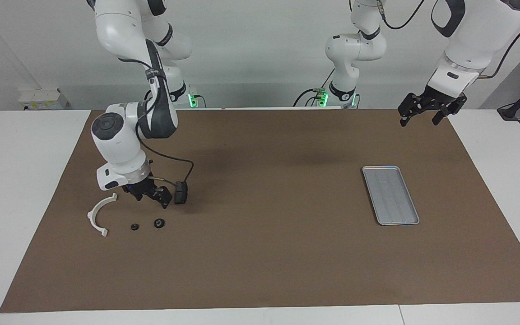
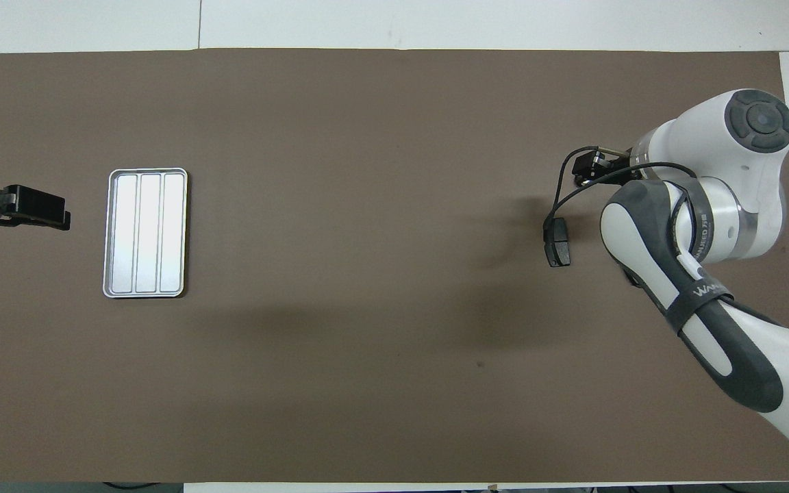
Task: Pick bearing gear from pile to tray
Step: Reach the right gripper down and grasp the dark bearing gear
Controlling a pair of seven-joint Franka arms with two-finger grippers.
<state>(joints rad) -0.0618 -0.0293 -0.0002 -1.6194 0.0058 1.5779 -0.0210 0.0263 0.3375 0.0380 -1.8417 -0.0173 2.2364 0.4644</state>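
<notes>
The right gripper [image 1: 152, 201] hangs low over the pile at the right arm's end of the mat, its fingers apart and nothing held between them. The bearing gear [image 1: 159, 222] – the larger of the two small black round pieces – lies on the mat just farther from the robots than that gripper, untouched, with the smaller round piece [image 1: 134, 226] beside it and the white half-ring [image 1: 91, 215] nearby. One brake pad [image 1: 180, 193] is seen beside the gripper; the other is hidden by it.

The step in hand is judged to be the approach. The fingers should be centred over the gear, lowered straight down until they straddle it, and closed only then (so small and round a part may well be pushed aside by a slanted descent). The dangling cable is best kept off the brake pad.

The tray [image 1: 391, 195] lies bare at the left arm's end, well apart from the pile. The left gripper [image 1: 424, 118] waits over the mat's edge, fingers apart.

White lettering is seen on the right arm's dark band – it seems to begin "WAN", and the rest cannot be read with certainty. No writing is made out on the tray or the parts.
</notes>
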